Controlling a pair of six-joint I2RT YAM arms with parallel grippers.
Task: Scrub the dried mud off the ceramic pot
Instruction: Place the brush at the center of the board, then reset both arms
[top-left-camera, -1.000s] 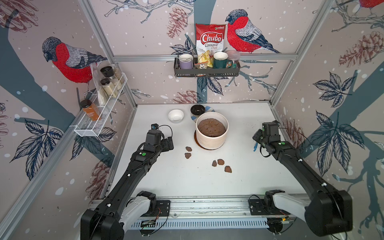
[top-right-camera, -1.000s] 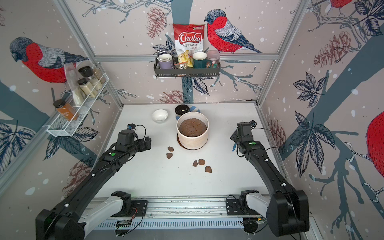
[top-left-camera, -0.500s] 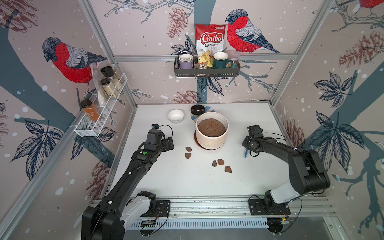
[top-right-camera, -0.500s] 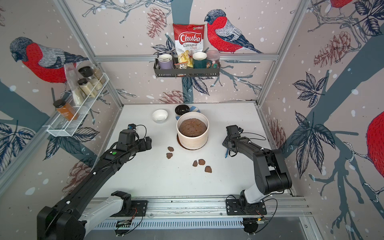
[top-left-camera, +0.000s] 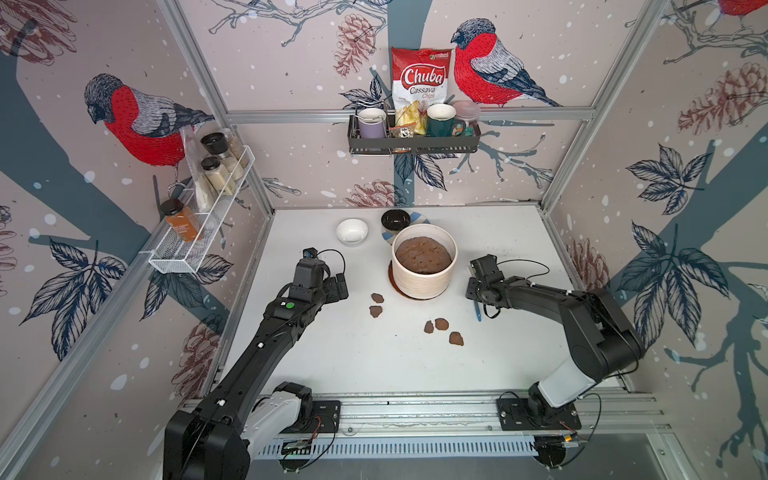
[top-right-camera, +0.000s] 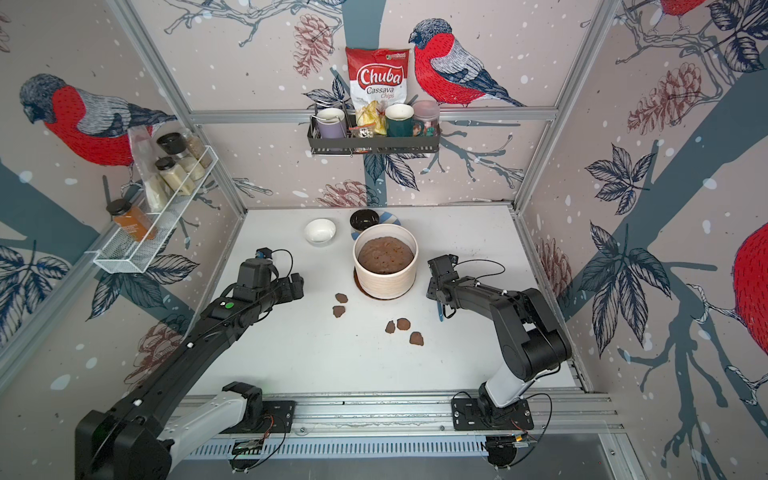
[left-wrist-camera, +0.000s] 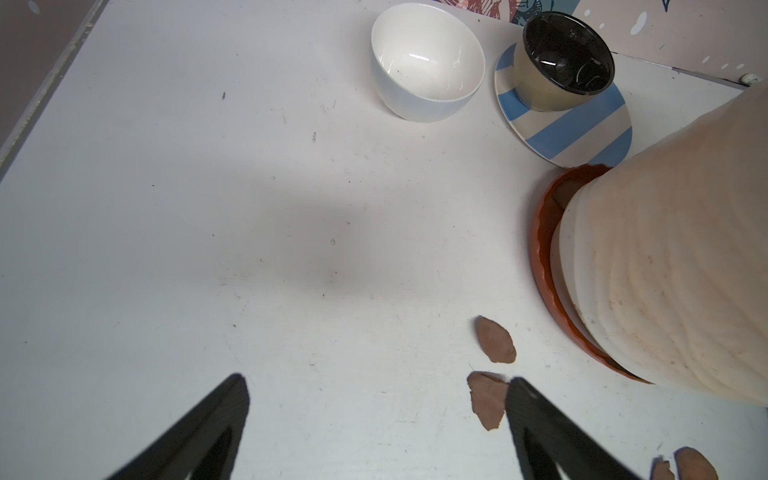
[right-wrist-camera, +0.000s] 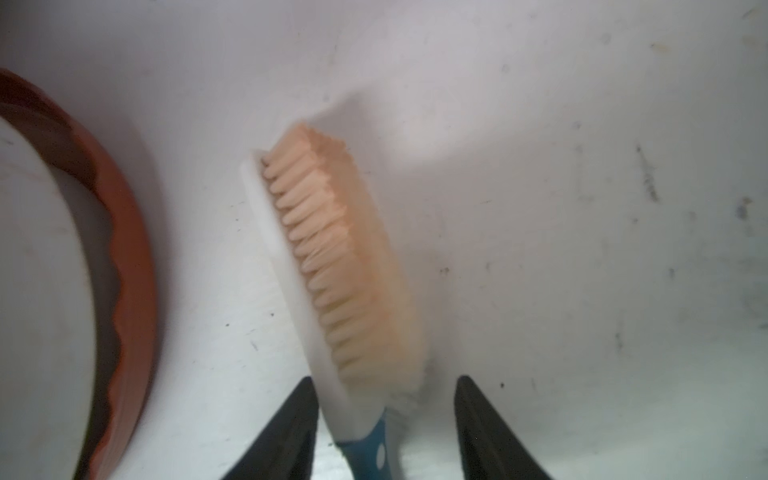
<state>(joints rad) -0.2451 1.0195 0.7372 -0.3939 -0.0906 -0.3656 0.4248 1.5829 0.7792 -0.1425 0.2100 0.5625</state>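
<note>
As brush (right-wrist-camera: 332, 249) lies flat between parted jaws of right gripper (right-wrist-camera: 384, 378), handle running back between them, nothing seems clamped | pot (top-left-camera: 424, 278) just beside, to its left | mud (top-left-camera: 377, 297) flakes on table (top-left-camera: 374, 365) | left gripper (left-wrist-camera: 376, 378) wide, empty.

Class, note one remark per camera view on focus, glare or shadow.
Right wrist view: soft focus, the brush blurred, its shadow on the table. Left wrist view: sharp, glare inside the white bowl. Both top views: evenly lit, the ceramic pot crisp.

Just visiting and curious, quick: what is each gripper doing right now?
Left gripper: open, holding nothing.
Right gripper: open; the brush lies between its jaws, not clamped.
</note>
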